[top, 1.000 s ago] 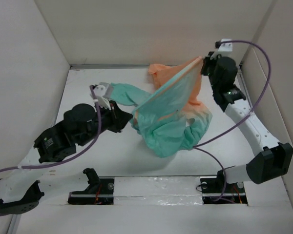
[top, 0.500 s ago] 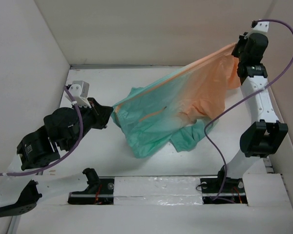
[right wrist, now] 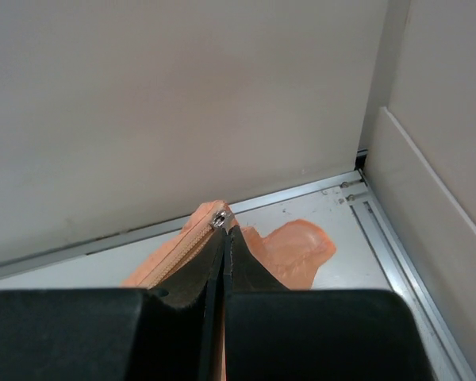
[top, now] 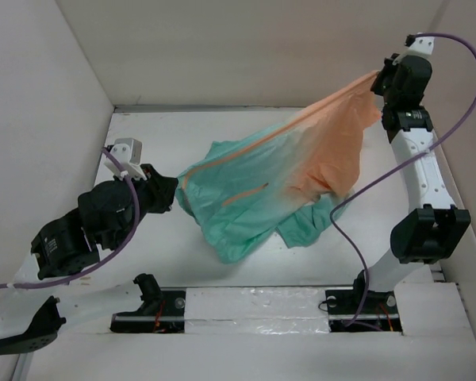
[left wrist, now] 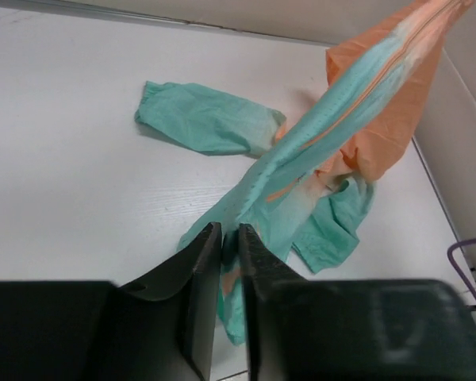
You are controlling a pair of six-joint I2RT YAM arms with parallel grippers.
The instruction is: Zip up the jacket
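- The teal end of the jacket is clamped between the closed fingers of the left gripper, high over the table.
- The jacket is stretched between both grippers, with one sleeve laid on the table.
- The orange zipper end is pinched in the closed right gripper, raised near the back wall.

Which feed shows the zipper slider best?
Right wrist: the zipper slider sits at the tips of the right gripper. Top external and left wrist show only the jacket with its orange zipper line, no slider discernible.
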